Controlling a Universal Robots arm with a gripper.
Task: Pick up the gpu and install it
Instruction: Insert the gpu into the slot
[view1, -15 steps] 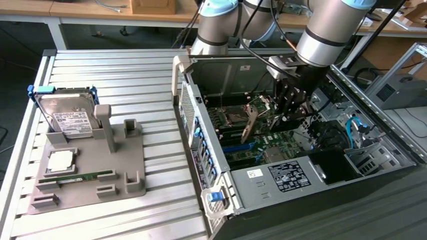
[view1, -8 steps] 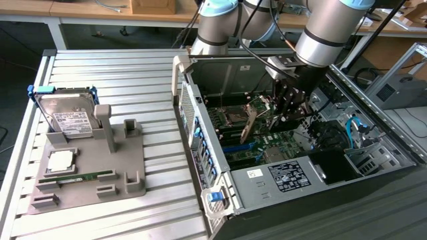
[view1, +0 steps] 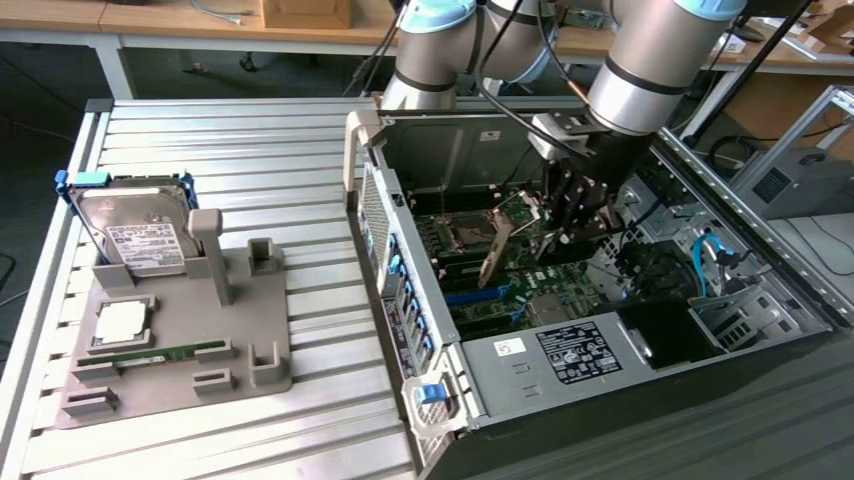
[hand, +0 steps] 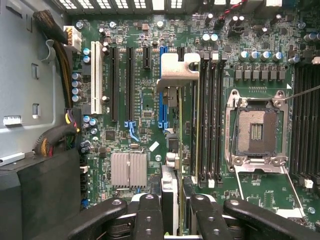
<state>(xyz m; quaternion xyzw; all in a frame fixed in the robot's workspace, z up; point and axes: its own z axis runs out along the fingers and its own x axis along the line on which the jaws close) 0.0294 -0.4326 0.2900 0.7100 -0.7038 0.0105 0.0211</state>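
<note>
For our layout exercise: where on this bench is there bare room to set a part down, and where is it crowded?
Free: the ribbed table strip between the grey holder and the case, and the stretch behind the hard drive. Crowded: the holder's slots, and inside the case, where the gripper holds the gpu.
</note>
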